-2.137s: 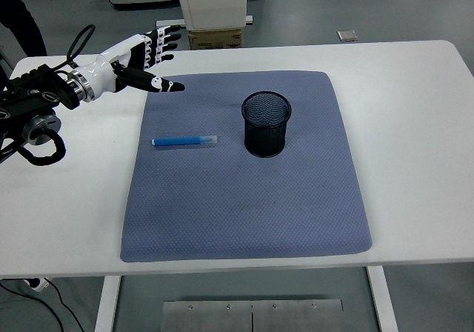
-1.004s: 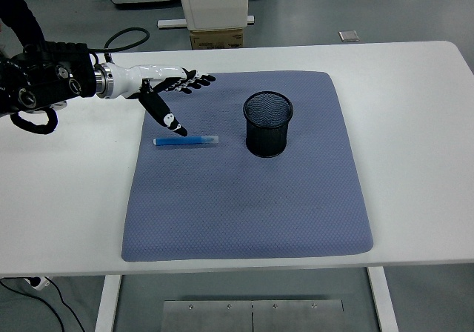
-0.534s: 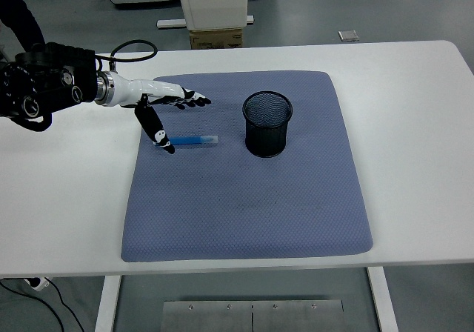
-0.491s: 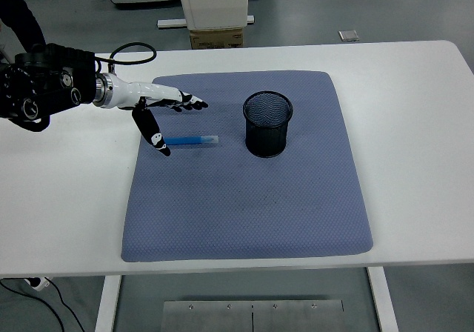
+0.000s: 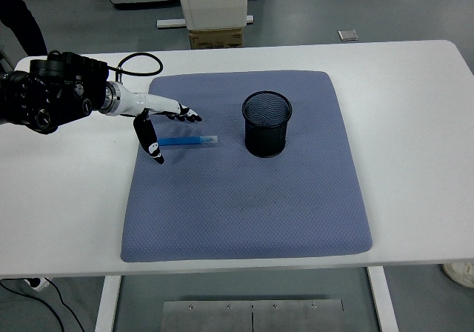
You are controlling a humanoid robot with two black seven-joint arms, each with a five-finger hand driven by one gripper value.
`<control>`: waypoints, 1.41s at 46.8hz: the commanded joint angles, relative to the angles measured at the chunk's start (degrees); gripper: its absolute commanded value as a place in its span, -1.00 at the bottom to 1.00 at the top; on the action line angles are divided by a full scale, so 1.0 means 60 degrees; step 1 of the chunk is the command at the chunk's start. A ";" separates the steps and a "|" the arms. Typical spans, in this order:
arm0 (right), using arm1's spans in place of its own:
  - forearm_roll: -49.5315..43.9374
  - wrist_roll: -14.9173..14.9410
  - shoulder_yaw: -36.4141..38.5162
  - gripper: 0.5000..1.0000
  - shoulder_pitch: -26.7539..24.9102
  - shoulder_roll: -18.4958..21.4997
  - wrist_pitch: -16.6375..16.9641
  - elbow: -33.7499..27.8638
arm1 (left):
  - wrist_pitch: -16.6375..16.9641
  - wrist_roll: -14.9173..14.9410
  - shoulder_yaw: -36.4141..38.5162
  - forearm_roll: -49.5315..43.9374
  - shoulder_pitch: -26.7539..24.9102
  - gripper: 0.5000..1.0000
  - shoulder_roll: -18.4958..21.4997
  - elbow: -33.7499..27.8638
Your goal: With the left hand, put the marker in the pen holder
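A blue marker (image 5: 185, 141) with a clear cap lies flat on the blue-grey mat (image 5: 244, 198), left of the black mesh pen holder (image 5: 266, 124), which stands upright. My left hand (image 5: 167, 128) hovers over the marker's left end, palm down. Its thumb (image 5: 150, 141) points down in front of the marker's left tip and its fingers (image 5: 184, 113) spread behind it. The hand is open and holds nothing. The right arm is out of sight.
The mat covers the middle of the white table (image 5: 415, 124). A black cable (image 5: 137, 59) loops from my left forearm. Beyond the table's far edge stand a cardboard box (image 5: 215, 37) and a white cabinet (image 5: 211, 0).
My left hand swung in from the far left, came down over the marker's left end, and still hovers there. The marker and pen holder have not moved.
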 commanded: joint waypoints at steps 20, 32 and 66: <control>0.0000 0.0000 0.0000 1.00 0.0007 0.0001 0.0000 0.0001 | -0.0020 0.0240 -0.0046 0.0461 -0.0190 1.00 -0.0413 0.0040; 0.0000 0.0000 0.0000 1.00 -0.0008 0.0001 0.0000 0.0001 | -0.0020 0.0240 -0.0061 0.0813 -0.0190 1.00 -0.0515 0.0040; 0.0000 0.0000 0.0000 1.00 0.0007 0.0001 0.0000 0.0001 | -0.0064 0.0299 -0.0076 0.1179 -0.0117 0.86 -0.0633 0.0040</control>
